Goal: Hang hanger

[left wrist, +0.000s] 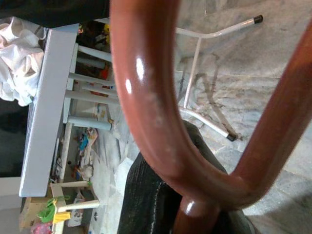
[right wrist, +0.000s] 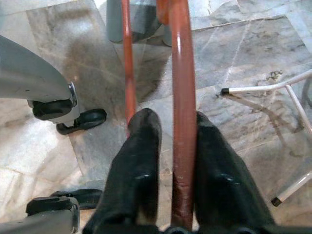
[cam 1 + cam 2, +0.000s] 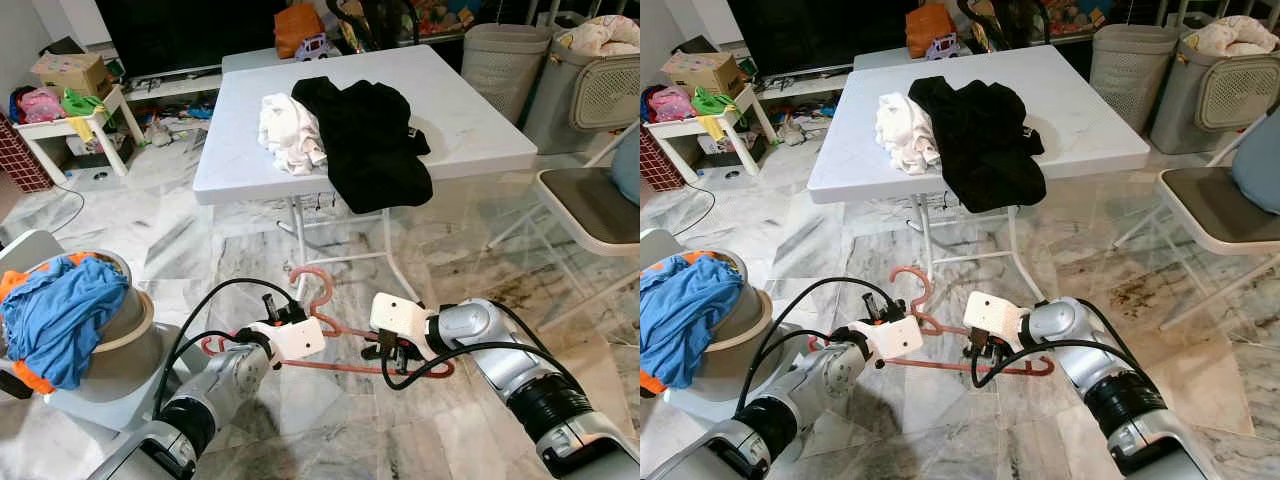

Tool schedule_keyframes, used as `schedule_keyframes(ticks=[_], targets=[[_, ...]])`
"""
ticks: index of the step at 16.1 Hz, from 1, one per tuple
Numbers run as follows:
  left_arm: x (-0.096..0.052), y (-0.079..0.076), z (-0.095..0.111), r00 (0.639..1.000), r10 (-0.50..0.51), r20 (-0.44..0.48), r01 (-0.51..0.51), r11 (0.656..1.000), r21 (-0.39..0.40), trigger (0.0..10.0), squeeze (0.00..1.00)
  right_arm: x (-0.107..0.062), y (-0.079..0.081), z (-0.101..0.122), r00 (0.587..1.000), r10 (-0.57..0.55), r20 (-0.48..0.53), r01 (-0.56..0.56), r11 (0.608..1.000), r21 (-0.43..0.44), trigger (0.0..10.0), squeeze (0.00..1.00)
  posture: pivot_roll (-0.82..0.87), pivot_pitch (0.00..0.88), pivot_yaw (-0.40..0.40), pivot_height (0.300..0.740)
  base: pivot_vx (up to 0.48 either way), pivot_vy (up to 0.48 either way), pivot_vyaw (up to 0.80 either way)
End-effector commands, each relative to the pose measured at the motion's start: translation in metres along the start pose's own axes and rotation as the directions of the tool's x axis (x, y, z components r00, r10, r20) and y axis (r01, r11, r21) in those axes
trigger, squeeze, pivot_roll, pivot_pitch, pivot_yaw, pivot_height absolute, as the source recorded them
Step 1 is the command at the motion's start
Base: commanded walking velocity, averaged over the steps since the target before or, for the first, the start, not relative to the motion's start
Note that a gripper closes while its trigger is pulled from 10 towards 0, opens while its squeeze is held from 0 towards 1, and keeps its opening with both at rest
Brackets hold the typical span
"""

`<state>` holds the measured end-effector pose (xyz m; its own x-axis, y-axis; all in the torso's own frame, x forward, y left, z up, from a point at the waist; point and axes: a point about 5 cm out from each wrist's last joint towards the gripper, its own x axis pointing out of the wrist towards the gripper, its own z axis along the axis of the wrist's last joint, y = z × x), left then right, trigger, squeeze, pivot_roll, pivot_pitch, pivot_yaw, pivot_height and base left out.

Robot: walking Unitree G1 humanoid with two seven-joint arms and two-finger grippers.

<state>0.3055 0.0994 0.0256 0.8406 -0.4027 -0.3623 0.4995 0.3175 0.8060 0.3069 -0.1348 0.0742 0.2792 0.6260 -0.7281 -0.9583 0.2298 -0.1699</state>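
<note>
Only the left gripper has hold of one reddish-brown hanger [image 3: 335, 345], carried low in front of the robot above the marble floor [image 3: 450, 260], a little short of the white folding table [image 3: 230, 150]. The right gripper [image 3: 392, 347] is at the hanger's upper bar: in its wrist view the two black fingers [image 2: 134, 161] sit close either side of the bar, not closed on it. The left gripper [image 3: 275, 318] has the neck end, just under the hook that curls up towards the table legs. Its wrist view looks straight past the glossy bend of the hanger with one dark finger [image 1: 151, 195] pressed behind it, so I judge it clamped there, though the second finger is hidden.

Held at one point like this, the hook stays upright and free, which is what it needs if it is to catch on a rail. No rail is plain from here, so I can't say where it will go.

On the table lie a black garment [image 3: 370, 140] and a crumpled white one [image 3: 290, 130], touching. A basket with blue cloth [image 3: 60, 310] stands at the robot's left, and a folding chair [image 3: 590, 205] off to its right.
</note>
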Motion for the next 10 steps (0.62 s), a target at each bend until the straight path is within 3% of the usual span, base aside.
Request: schedule_keyframes(ticks=[1, 9, 10], targets=[[0.0021, 0.0098, -0.0007, 0.999, 0.036, -0.001, -0.036, 0.999, 0.012, 10.0, 0.00, 0.0003, -0.0031, 0.0040, 1.000, -0.002, -0.006, 0.002, 1.000, -0.019, 0.0, 0.00, -0.09, 0.000, 0.096, 0.740, 0.000, 0.000, 0.00], [0.0028, 0.0071, 0.0000, 1.000, 0.028, -0.001, -0.028, 1.000, -0.002, 10.0, 0.00, -0.0001, -0.0072, 0.0077, 1.000, -0.018, 0.009, 0.018, 1.000, -0.025, 0.0, 0.00, -0.09, 0.000, 0.090, 0.740, 0.000, 0.000, 0.00], [0.0026, 0.0084, -0.0001, 1.000, 0.019, 0.004, -0.019, 0.998, -0.057, 10.0, 1.00, -0.0002, -0.0075, 0.0077, 1.000, -0.019, 0.011, 0.020, 0.999, -0.025, 0.0, 0.00, -0.09, 0.000, 0.090, 0.740, 0.000, 0.000, 0.00]])
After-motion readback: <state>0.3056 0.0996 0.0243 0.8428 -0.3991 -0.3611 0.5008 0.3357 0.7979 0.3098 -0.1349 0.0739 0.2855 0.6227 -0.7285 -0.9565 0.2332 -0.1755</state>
